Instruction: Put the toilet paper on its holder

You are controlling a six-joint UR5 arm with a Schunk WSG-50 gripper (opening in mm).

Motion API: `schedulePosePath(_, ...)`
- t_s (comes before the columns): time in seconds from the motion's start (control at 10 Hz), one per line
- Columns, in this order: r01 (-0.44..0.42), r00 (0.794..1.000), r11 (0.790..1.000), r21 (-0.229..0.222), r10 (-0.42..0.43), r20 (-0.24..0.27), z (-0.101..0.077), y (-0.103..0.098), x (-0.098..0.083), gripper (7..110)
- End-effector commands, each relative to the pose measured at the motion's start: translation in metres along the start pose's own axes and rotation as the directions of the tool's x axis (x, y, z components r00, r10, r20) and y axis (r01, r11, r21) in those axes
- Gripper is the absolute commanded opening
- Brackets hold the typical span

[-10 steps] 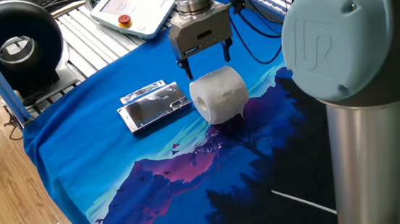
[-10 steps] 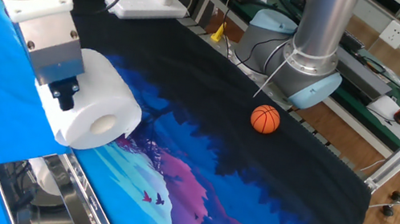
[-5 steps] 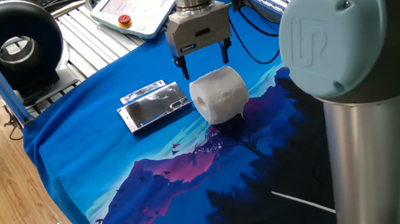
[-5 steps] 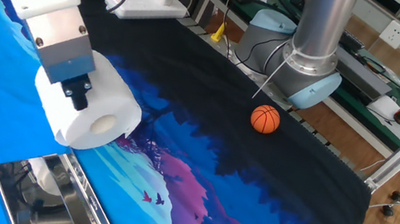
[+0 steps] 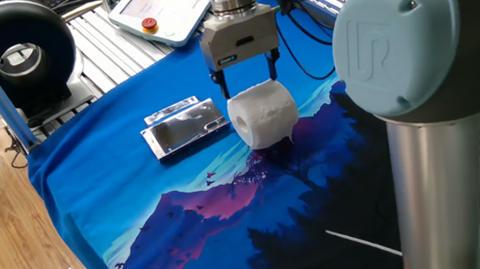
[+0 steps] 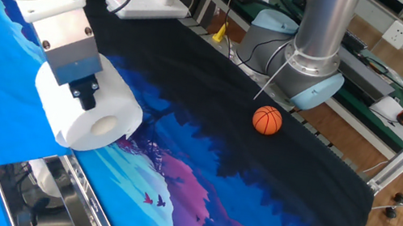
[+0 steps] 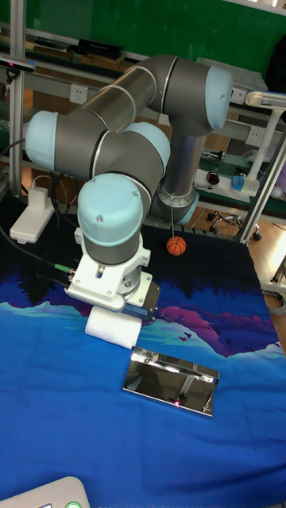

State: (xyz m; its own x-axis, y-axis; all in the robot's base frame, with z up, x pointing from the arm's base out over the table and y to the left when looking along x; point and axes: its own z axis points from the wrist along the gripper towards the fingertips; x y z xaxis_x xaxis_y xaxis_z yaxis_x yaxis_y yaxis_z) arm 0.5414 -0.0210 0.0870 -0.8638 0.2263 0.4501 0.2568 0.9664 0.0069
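the gripper (image 5: 247, 78) has shifted a little and now straddles the top of the white embossed toilet paper roll (image 5: 263, 113), fingers spread, not yet pinching. the roll lies on the blue printed table cloth (image 5: 125, 214), just right of the empty shiny silver metal holder (image 5: 184, 125). i judge the grasp is next.

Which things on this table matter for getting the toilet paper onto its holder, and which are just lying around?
Part of the job:
toilet paper
holder
pincer, open above the roll

Just lying about:
small basketball
white pendant with a red button
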Motion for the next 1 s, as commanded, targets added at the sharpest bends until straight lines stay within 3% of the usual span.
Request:
schedulePosePath(0.0, 0.003, 1.0, 1.0, 0.013, -0.003, -0.002, -0.003, -0.006, 0.002, 110)
schedulePosePath(0.5, -0.006, 1.0, 1.0, -0.02, 0.006, 0.0, 0.009, 0.003, -0.004, 110)
schedulePosePath(0.9, 0.015, 1.0, 0.998, -0.058, -0.015, -0.003, 0.002, 0.008, 0.001, 110)
